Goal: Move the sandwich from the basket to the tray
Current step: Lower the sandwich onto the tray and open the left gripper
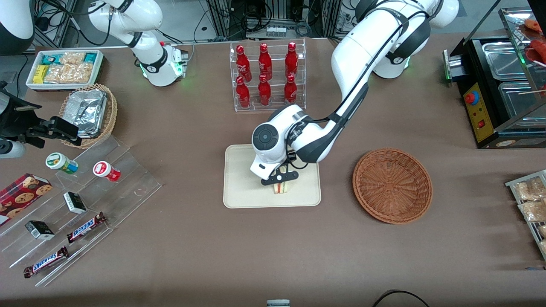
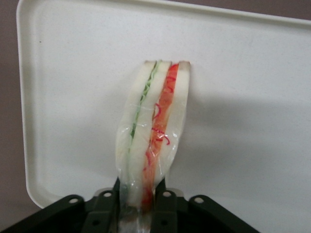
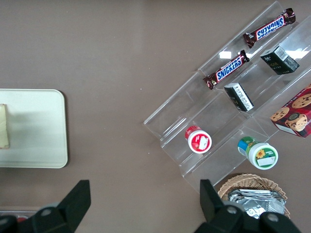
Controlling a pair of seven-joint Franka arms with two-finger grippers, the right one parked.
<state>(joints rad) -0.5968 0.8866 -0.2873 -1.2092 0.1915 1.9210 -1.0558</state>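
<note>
Gripper (image 1: 280,182) clamped on sandwich (image 2: 151,128) above tray (image 1: 239,187), mid-counter. Lower until bread seats flat; release gently, retract vertically. Basket (image 1: 392,185) empty.

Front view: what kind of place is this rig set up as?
Likely a mock snack counter: a rack of red bottles, Snickers bars on clear steps, and a food warmer. The gripper holds the sandwich over the tray.

Left arm reached low over the tray's (image 1: 239,192) middle, gripper (image 1: 280,182) pointed down, fingers (image 2: 164,201) apparently clamped on the sandwich (image 2: 153,131).
</note>
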